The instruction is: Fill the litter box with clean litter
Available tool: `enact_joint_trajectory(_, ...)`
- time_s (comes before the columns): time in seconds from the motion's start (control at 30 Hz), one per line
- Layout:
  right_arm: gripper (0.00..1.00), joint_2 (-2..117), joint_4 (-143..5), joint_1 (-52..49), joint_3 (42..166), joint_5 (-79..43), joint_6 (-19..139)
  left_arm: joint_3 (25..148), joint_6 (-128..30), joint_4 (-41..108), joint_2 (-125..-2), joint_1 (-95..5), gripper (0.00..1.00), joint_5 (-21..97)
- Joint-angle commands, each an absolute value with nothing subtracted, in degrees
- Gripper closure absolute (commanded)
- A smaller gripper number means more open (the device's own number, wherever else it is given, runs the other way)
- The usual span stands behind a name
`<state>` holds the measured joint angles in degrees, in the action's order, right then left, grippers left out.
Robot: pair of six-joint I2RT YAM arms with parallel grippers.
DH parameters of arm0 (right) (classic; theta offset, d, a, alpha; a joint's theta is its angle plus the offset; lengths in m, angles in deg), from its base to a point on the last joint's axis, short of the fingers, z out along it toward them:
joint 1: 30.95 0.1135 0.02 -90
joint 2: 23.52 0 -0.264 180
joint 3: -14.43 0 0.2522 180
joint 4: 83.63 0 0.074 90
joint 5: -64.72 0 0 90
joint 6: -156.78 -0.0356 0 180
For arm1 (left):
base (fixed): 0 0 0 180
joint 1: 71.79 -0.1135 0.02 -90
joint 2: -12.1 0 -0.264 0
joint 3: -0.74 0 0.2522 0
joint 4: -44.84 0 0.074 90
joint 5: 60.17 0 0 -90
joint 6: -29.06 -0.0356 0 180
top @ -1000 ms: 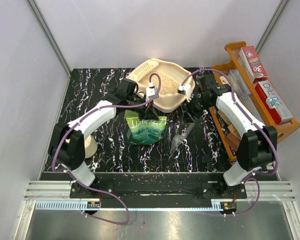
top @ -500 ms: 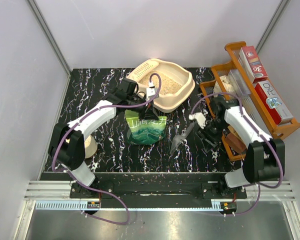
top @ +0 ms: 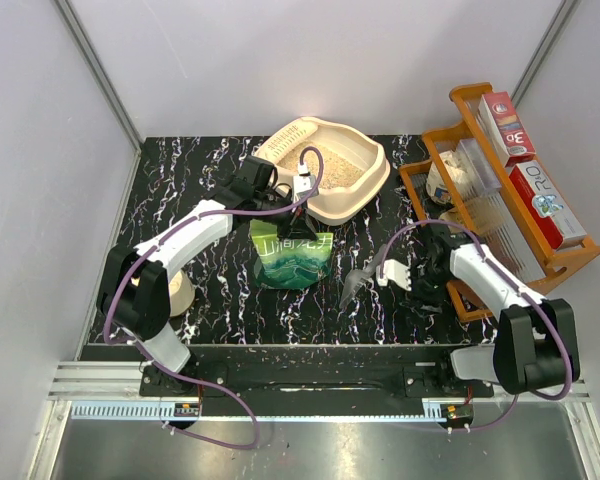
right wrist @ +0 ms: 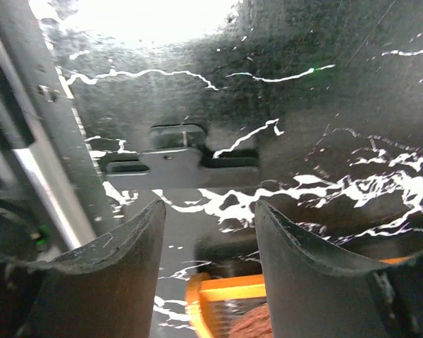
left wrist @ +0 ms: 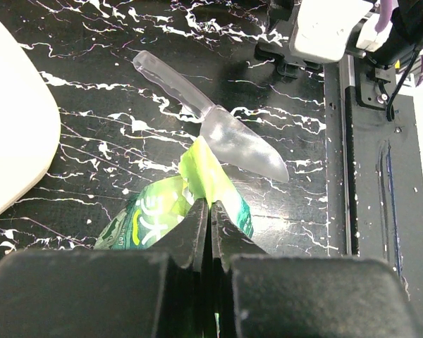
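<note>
Left gripper [left wrist: 210, 211]: clamped on the top fold of the green bag [top: 292, 255], just beside the near rim of the litter box [top: 376, 160]. The box lies directly beyond it, long axis crosswise, clean litter [top: 345, 175] inside. Right gripper [right wrist: 210, 232]: spread apart, empty, farther off.

The left wrist view cuts off the litter box [left wrist: 14, 120] at its left edge, and the jaws hide the lower part of the green bag [left wrist: 151, 211]. The blurred right wrist view shows only a corner of the orange rack [right wrist: 218, 292].
</note>
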<state>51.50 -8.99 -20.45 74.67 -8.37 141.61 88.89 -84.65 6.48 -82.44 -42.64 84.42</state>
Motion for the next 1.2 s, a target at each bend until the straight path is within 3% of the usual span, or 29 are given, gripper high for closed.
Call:
enact_joint_trajectory(0.0,0.40,50.8,-16.4,-19.9,70.5,-9.5,155.5,90.5,-86.1,3.0,-80.1,-42.1,1.00,84.1)
enact_joint_trajectory(0.17,0.41,48.0,-16.3,-19.7,65.1,-7.8,169.1,90.4,-86.7,2.4,-79.8,-42.0,1.00,83.5)
enact_joint_trajectory(0.3,0.43,48.6,-17.5,-17.6,64.0,-5.9,168.0,90.4,-87.0,2.2,-79.7,-42.1,1.00,83.1)
enact_joint_trajectory(0.63,0.62,67.5,-20.9,-15.0,79.9,0.9,125.2,90.2,-87.0,2.2,-79.7,-42.0,1.00,83.4)
enact_joint_trajectory(0.83,0.64,63.9,-19.0,-15.0,81.3,2.5,115.8,90.1,-87.4,1.6,-79.7,-42.1,1.00,83.0)
enact_joint_trajectory(0.9,0.64,60.1,-15.6,-15.0,82.4,4.2,118.3,89.9,-87.5,1.6,-79.6,-42.0,1.00,83.0)
enact_joint_trajectory(1.03,0.59,52.8,-6.1,-15.0,83.0,8.1,142.9,90.0,-87.6,1.6,-79.8,-42.0,1.00,83.3)
enact_joint_trajectory(1.17,0.52,52.1,-0.1,-12.8,82.6,6.0,156.8,90.3,-87.7,1.7,-80.3,-42.0,1.00,83.4)
